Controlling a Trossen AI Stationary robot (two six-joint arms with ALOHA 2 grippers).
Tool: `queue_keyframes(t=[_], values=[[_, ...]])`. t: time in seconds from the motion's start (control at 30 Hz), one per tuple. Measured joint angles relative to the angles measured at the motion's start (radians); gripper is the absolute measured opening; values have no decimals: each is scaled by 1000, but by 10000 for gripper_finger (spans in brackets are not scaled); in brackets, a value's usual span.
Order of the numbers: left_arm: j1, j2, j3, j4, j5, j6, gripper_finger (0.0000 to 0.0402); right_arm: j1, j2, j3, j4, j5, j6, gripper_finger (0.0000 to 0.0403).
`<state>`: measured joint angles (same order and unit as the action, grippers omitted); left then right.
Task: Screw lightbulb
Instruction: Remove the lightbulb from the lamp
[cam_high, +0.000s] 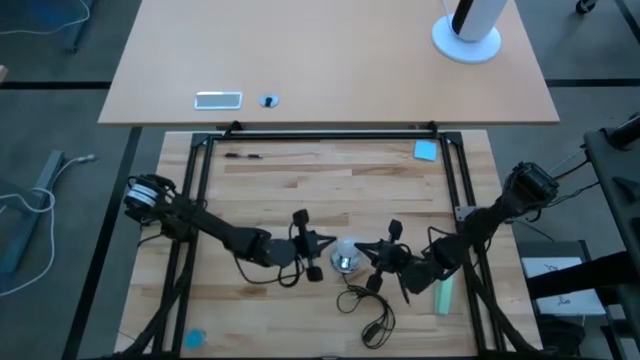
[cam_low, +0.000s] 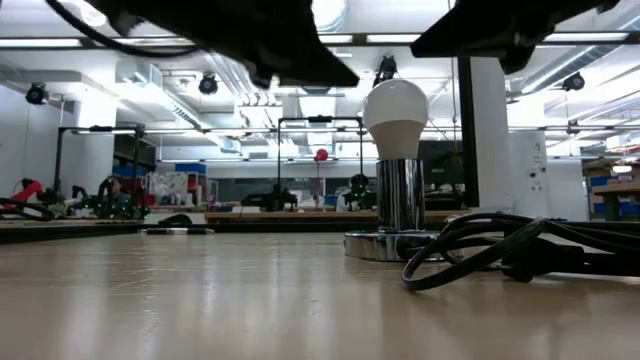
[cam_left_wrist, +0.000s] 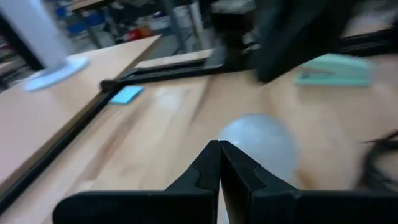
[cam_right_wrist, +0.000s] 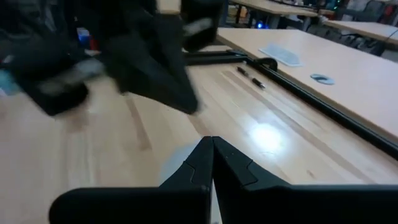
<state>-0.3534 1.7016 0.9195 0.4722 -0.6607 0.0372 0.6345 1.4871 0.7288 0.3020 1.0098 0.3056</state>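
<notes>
Cord (cam_low: 520, 255) nearest; low view alone shows lightbulb (cam_low: 396, 120) upright in socket (cam_low: 400, 215).

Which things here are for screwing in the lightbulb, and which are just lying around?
For the job:
lightbulb, standing in the socket
black cord
left gripper and right gripper, both shut, either side of it

Just lying about:
pale green block
blue pad
pen

Bright ceiling strips overhead; both wrist views motion-blurred.

No legible txt, labels, brands or nos. anywhere in these views.
</notes>
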Motion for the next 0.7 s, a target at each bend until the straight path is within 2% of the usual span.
queue_keyframes(t=[0.17, 0.37, 0.57, 0.7], values=[[55, 33, 0, -1, 24, -29, 0, 16, 14, 0, 2, 2, 46, 0], [57, 54, 0, 17, 66, -44, 0, 9, 67, -1, 4, 2, 83, 0], [59, 54, 0, 24, 189, -27, 0, 9, 98, 0, 8, 12, 90, 0], [55, 54, 0, 23, 200, -26, 0, 7, 98, -5, 8, 13, 89, 0]])
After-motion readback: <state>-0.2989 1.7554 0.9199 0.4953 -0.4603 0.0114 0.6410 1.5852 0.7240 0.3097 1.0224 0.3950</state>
